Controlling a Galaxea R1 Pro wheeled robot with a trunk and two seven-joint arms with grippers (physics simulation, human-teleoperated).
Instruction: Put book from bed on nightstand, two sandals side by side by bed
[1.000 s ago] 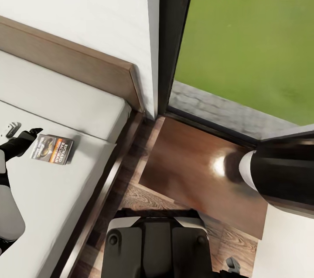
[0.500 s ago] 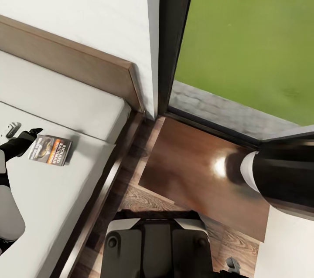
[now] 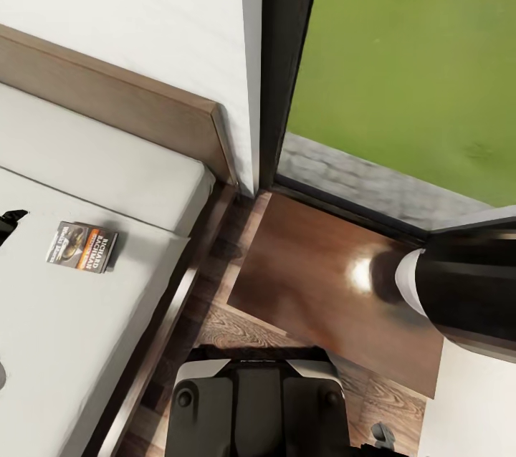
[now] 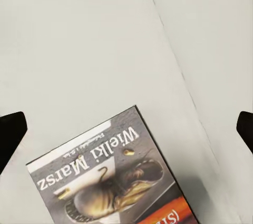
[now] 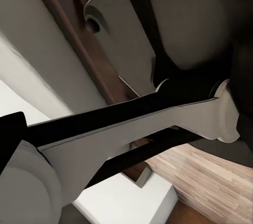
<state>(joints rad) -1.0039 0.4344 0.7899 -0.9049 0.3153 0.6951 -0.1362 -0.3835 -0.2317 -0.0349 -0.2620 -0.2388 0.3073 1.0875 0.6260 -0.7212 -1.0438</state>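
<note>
The book [image 3: 82, 247] lies flat on the bed [image 3: 107, 328], near its edge, apart from my left fingers [image 4: 10, 134], which are spread wide and empty. It looks thin, light and bendy (a slick cover), so I'd pinch one edge. My right fingers: I cannot tell.

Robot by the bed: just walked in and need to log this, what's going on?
The book lies flat on the bed, ungrasped. The left gripper is open, with its fingertips wide apart over the mattress, the book just below them. The nightstand beside the bed holds nothing of the task yet.
</note>
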